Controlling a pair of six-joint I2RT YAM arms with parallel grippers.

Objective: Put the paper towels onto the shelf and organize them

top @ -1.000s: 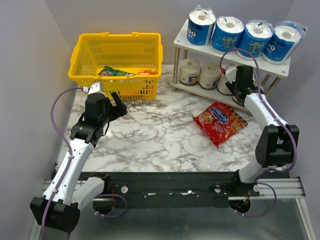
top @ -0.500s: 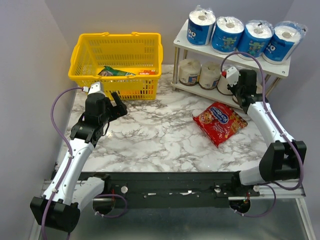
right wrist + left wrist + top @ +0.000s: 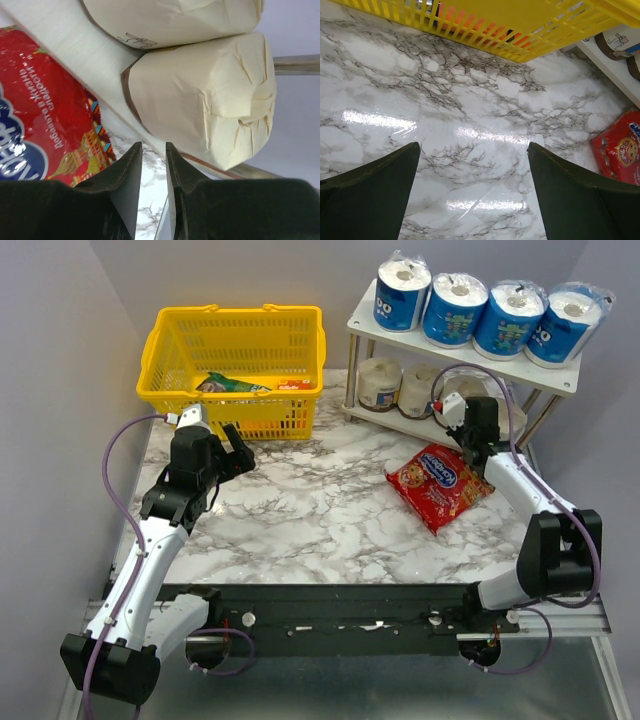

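Shows L gripper (image 3: 472, 150) wide open, empty, over table (image 3: 485, 100) nr basket (image 3: 520, 30). Puts R gripper (image 3: 153, 146), jaws nearly closed on nothing, just beside cream roll (image 3: 200, 95) on shelf (image 3: 65, 47), lower tier.

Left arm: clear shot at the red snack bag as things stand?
Probably yes. Only bare marble table lies between the left gripper, fingers open, and the red snack bag; the yellow basket sits behind that line. The bag lies well across to the right, though, so full reach is uncertain.
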